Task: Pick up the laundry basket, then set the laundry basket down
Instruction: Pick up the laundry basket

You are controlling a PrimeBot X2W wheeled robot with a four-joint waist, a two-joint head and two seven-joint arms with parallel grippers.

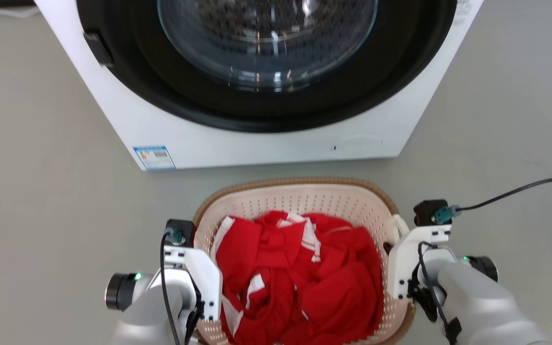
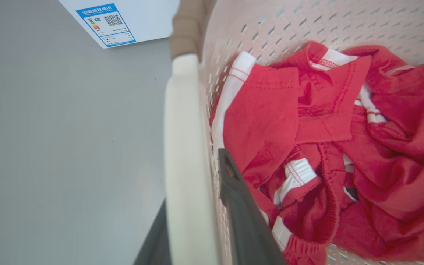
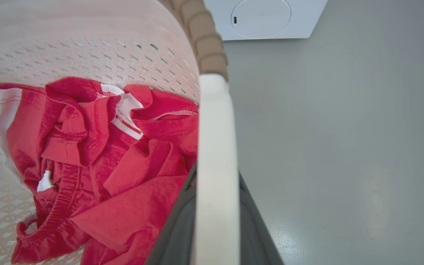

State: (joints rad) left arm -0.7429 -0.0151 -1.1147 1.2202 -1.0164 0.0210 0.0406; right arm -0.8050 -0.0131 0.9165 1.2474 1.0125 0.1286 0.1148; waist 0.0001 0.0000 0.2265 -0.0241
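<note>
The left gripper clamps its two dark fingers on the left white handle of the laundry basket, heaped with red clothes, just in front of a washing machine. Whether it touches the grey floor cannot be told. The right gripper pinches the opposite handle.

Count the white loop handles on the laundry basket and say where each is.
2. One handle is on the laundry basket's left side, between the fingers of the left end effector; the other handle is on its right side, between those of the right end effector.
</note>
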